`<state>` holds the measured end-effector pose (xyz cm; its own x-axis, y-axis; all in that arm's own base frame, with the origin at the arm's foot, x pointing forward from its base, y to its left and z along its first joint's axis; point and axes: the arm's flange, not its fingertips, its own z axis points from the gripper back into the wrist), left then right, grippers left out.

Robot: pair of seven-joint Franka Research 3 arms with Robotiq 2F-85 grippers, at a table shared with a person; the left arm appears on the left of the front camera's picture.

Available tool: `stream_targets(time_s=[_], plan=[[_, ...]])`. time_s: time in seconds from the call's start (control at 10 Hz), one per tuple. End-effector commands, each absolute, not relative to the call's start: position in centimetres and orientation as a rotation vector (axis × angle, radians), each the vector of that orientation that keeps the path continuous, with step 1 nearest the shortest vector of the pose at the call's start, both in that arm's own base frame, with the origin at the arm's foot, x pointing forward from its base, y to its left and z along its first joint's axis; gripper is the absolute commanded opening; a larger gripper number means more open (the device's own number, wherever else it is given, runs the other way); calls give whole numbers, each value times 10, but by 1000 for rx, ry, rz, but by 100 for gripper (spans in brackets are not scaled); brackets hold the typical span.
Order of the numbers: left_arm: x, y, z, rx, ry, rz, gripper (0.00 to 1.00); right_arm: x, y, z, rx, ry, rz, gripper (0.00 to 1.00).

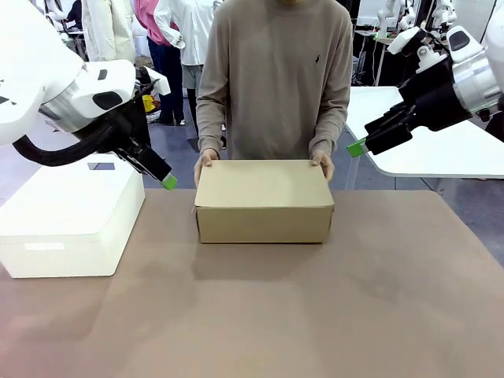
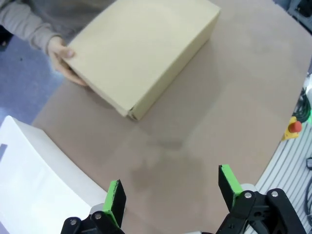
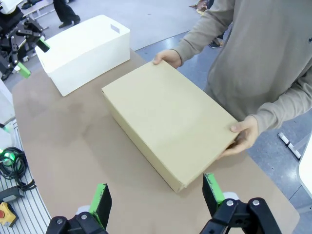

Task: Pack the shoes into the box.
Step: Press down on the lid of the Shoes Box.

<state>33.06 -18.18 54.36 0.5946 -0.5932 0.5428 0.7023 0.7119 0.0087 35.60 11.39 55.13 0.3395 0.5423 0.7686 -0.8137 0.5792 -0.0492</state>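
Cardboard box (image 1: 264, 201), tan, rectangular, lid closed, held just above matte brown table (image 1: 315, 315); both end effectors spread wide, empty.

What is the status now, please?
Left gripper and right gripper: jaws open, empty. Box closed, person's hands at its far corners. White bin beside it.

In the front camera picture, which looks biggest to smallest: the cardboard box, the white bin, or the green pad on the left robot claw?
1. White bin, though it sits nearer the camera, so its lead over the box is unsure.
2. Cardboard box, close behind.
3. Green pad, by far the smallest.
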Motion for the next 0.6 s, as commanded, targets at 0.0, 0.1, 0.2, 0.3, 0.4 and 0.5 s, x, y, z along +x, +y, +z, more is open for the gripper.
stream_targets(time_s=[0.0, 0.1, 0.2, 0.3, 0.4, 0.5], plan=[[328, -183, 542, -218, -524, -766, 100, 355, 115, 550, 365, -828, 890, 100], [328, -183, 542, -218, -524, -766, 100, 355, 115, 550, 365, -828, 890, 100], [328, -183, 542, -218, -524, -766, 100, 355, 115, 550, 365, -828, 890, 100], [328, -183, 542, -218, -524, -766, 100, 355, 115, 550, 365, -828, 890, 100], [328, -183, 542, -218, -524, -766, 100, 355, 115, 550, 365, -828, 890, 100], [328, -183, 542, -218, -524, -766, 100, 355, 115, 550, 365, -828, 890, 100]])
